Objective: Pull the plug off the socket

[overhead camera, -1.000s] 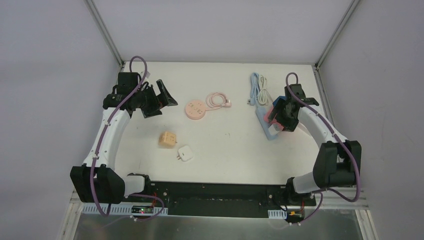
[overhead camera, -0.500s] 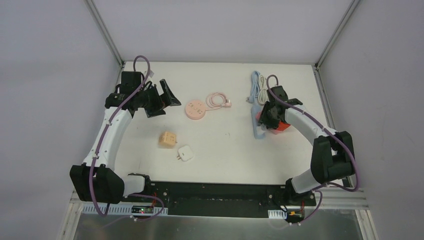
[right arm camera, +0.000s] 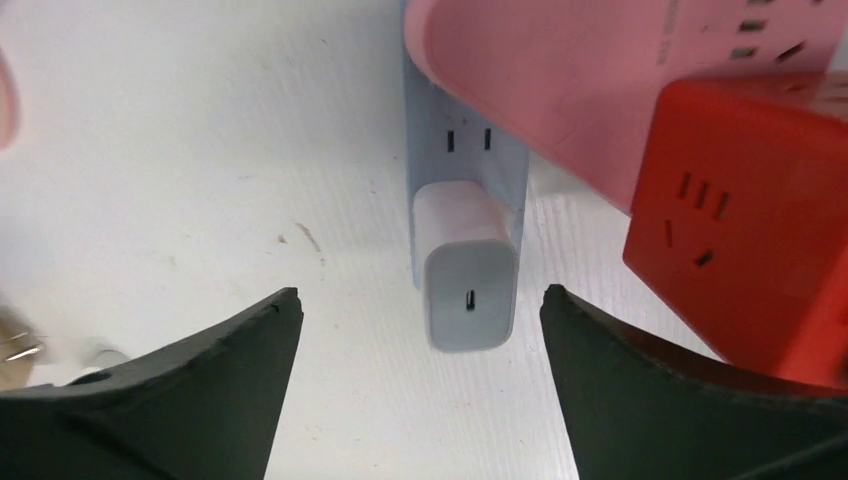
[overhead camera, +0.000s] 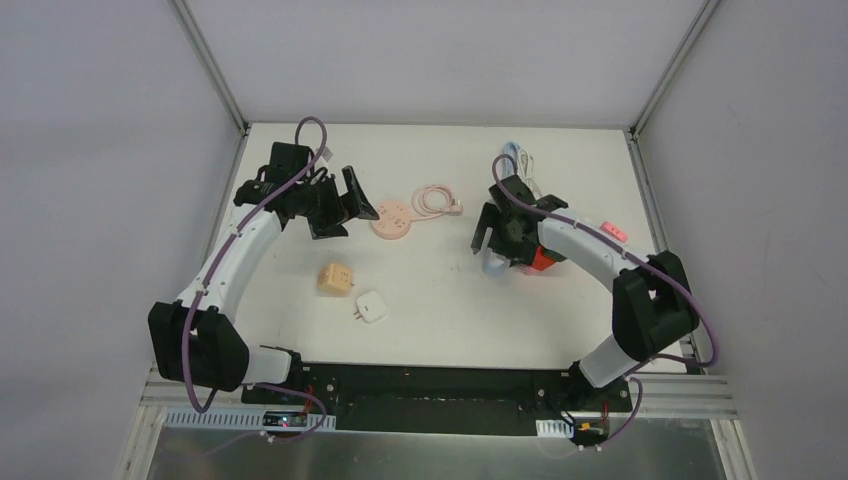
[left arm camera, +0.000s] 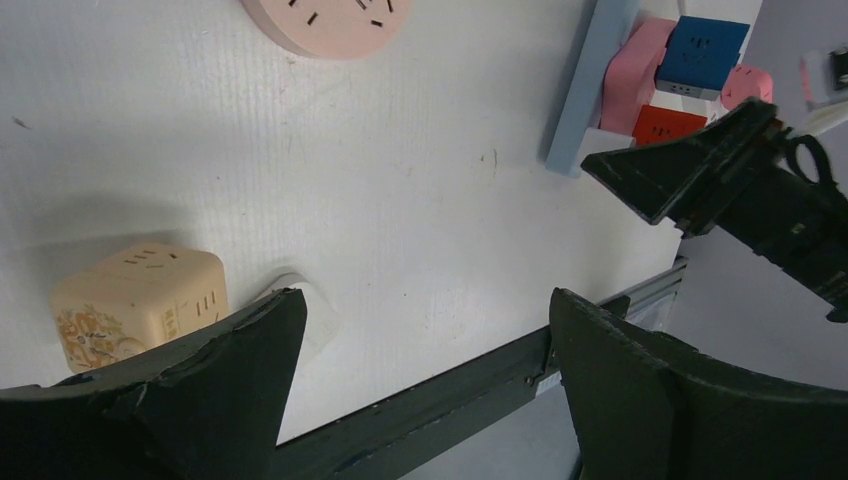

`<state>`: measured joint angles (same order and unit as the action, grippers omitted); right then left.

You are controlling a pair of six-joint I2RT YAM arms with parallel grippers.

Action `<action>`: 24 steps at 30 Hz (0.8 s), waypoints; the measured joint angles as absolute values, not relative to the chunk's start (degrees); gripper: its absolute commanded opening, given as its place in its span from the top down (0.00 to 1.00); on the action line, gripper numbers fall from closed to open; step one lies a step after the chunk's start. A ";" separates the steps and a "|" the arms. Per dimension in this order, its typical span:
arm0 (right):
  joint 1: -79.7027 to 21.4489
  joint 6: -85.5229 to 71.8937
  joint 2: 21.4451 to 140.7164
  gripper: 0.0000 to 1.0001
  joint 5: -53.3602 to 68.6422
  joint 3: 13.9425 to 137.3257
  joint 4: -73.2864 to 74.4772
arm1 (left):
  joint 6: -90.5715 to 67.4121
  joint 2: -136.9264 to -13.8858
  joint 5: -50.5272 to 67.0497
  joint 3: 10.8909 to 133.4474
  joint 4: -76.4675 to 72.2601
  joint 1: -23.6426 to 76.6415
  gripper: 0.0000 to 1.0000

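Note:
A light blue power strip [right arm camera: 505,170] lies on the white table with a white charger plug [right arm camera: 468,275] standing in its end socket. A pink block socket [right arm camera: 560,70] and a red cube adapter [right arm camera: 745,220] sit beside it. My right gripper [right arm camera: 420,295] is open, with one finger on each side of the white plug and touching nothing. In the top view it [overhead camera: 490,240] hovers over the strip's near end [overhead camera: 494,264]. My left gripper [overhead camera: 345,205] is open and empty, beside the round pink socket [overhead camera: 390,218]. In the left wrist view the strip [left arm camera: 585,90] shows at top right.
A beige cube adapter [overhead camera: 334,278] and a small white plug [overhead camera: 371,306] lie at centre left. Coiled blue and white cables [overhead camera: 520,175] lie at the back. The round socket's pink cord [overhead camera: 435,200] is coiled beside it. A small pink item [overhead camera: 612,231] lies at the right.
My right arm has swung left to the strip's near end, and the strip has shifted left with it. My left arm has moved right toward the round pink socket.

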<state>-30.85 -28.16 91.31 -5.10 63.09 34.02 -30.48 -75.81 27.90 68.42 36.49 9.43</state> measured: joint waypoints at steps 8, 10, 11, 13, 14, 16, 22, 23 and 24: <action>-27.42 -28.27 78.76 0.04 -12.38 72.10 37.89 | -31.20 -77.93 27.92 69.04 35.77 10.96 0.06; -25.23 -28.27 74.19 0.01 -16.01 72.99 38.44 | -31.42 -78.06 27.90 69.19 35.48 11.16 0.06; -23.86 -28.25 72.01 0.00 -18.09 73.03 38.72 | -31.62 -78.13 27.86 69.21 35.22 11.25 0.06; -20.32 -28.08 68.62 0.00 -21.52 72.82 39.92 | -31.92 -78.41 27.86 69.25 34.92 11.33 0.06; -18.24 -28.01 67.51 0.00 -22.79 72.42 40.38 | -32.05 -78.61 27.86 69.28 34.87 11.57 0.06; -13.80 -27.79 66.41 0.00 -23.79 70.94 41.28 | -32.27 -79.13 27.83 69.32 34.81 11.81 0.06; -9.45 -26.74 68.99 0.01 -17.80 63.57 41.82 | -32.53 -80.47 27.83 70.22 34.79 12.49 0.06; -9.28 -26.72 69.63 0.02 -16.53 62.61 41.82 | -32.56 -80.49 27.81 70.39 34.81 12.69 0.06; -9.17 -26.72 70.30 0.04 -15.18 61.73 41.80 | -32.58 -80.49 27.81 70.63 34.81 12.75 0.06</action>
<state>-9.17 -26.72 70.30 -15.18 61.73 41.80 -32.58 -80.49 27.81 70.63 34.81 12.75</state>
